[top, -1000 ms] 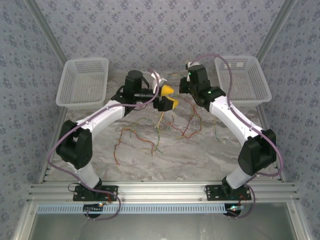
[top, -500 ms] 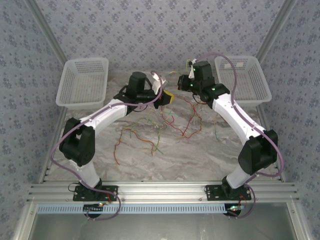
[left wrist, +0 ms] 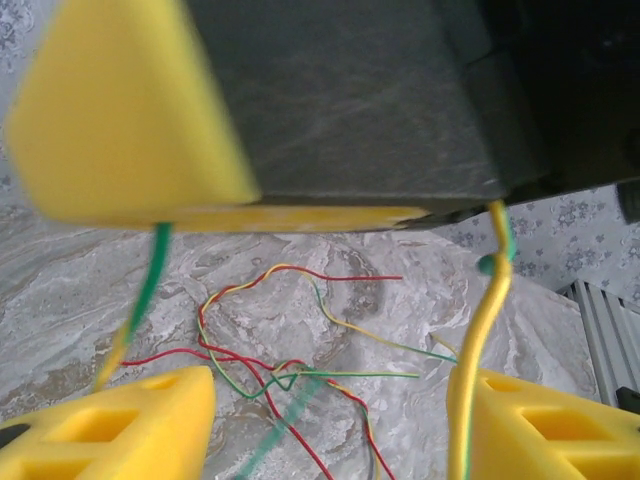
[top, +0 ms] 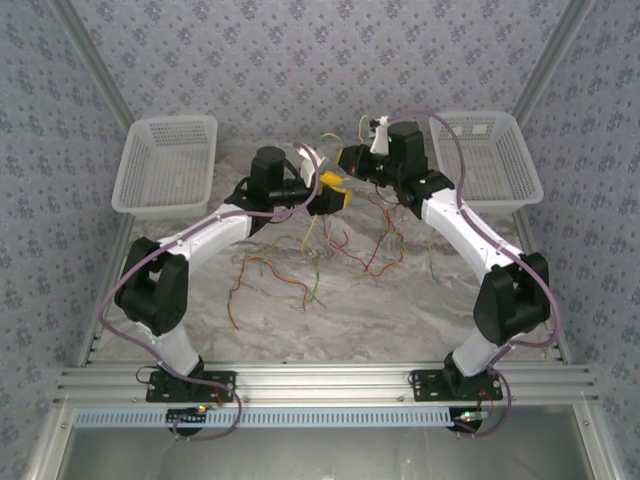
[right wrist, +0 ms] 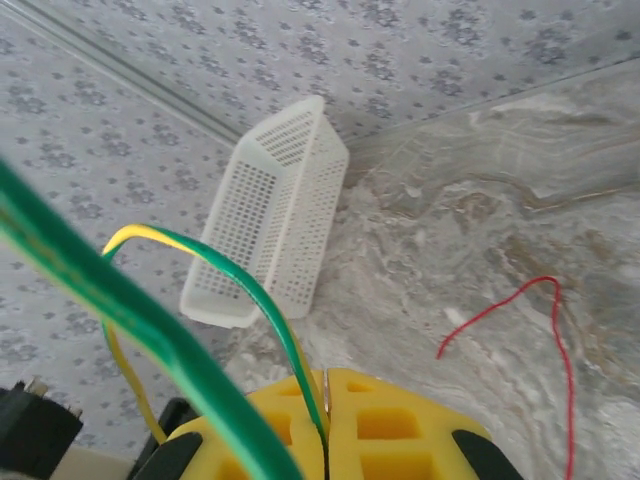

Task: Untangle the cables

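The cables [top: 305, 262] are thin red, yellow and green wires lying in loose tangles on the marble table [top: 400, 310], with a knot [left wrist: 272, 372] under my left gripper. My right gripper [top: 350, 158] is raised at the back centre and is shut [right wrist: 325, 385] on a green-yellow cable [right wrist: 262, 300]. That cable [left wrist: 482, 340] hangs down past my left gripper's right finger [left wrist: 550, 430]. My left gripper [top: 334, 190] is open [left wrist: 340, 385] just below and left of the right one, with nothing held. The right gripper's yellow pad [left wrist: 120, 110] looms close above it.
A white mesh basket [top: 170, 122] stands at the back left and another [top: 520, 160] at the back right. The left basket [right wrist: 270, 220] appears in the right wrist view. A loose red cable [right wrist: 545, 320] lies on the marble. Patterned walls close in the table.
My left gripper has partly closed. My right gripper has moved left and back with the green-yellow cable, lifting it higher.
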